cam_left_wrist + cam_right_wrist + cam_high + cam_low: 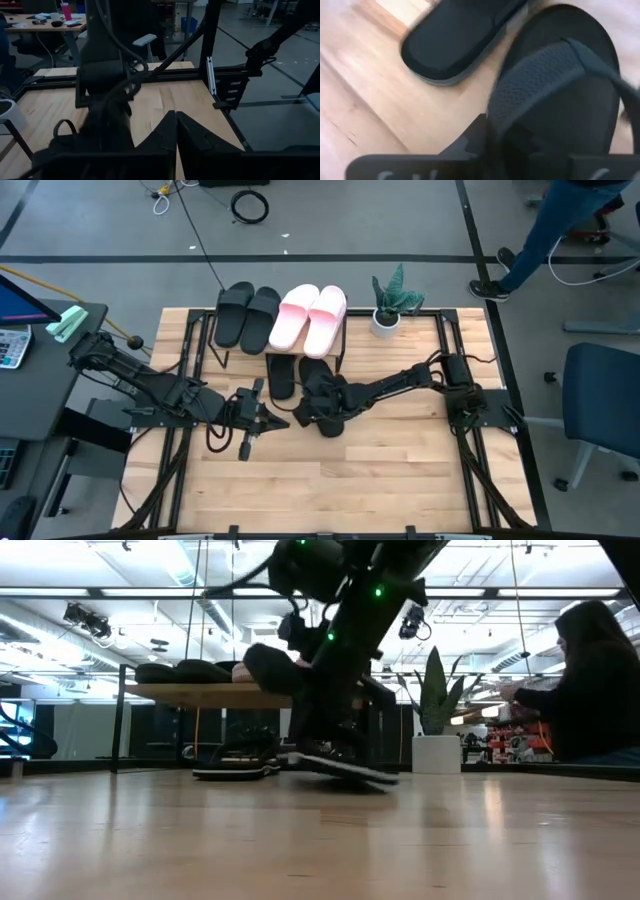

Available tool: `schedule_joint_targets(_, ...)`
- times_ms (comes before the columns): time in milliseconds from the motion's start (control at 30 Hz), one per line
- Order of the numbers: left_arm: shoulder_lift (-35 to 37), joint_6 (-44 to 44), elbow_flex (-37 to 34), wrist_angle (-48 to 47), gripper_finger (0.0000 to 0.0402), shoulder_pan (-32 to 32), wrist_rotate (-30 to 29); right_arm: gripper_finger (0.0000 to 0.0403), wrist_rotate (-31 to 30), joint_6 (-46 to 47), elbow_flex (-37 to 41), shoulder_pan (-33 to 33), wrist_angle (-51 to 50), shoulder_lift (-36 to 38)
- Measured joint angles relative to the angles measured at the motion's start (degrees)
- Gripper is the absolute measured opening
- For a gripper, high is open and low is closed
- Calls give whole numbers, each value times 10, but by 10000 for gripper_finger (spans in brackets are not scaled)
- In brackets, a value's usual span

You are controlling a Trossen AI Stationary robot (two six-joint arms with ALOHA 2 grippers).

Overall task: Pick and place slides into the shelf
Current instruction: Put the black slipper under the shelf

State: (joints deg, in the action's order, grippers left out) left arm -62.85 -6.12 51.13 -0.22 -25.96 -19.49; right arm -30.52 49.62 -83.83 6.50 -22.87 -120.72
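reaching for the strap of a black flip-flop just in front of the shelf, the right gripper is seen beside the clenched, empty left gripper.

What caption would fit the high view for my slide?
Right gripper at a black flip-flop below the shelf, left gripper idle beside it.
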Motion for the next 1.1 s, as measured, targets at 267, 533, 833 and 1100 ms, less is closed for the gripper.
schedule_joint_targets(267, 0, -3, 0, -1, 19, 0, 0, 87, 0, -36, 0, 2, 3, 22)
schedule_joint_targets(533, 0, -4, 0, -4, 10, 0, 0, 96, -1, -62, 0, 8, 0, 22)
schedule_joint_targets(833, 0, -7, 0, -4, 22, 0, 0, 96, 4, -56, 0, 48, -9, 23)
schedule_joint_targets(1100, 0, -7, 0, -5, 12, 0, 0, 60, 5, 25, 0, 124, -92, 23)
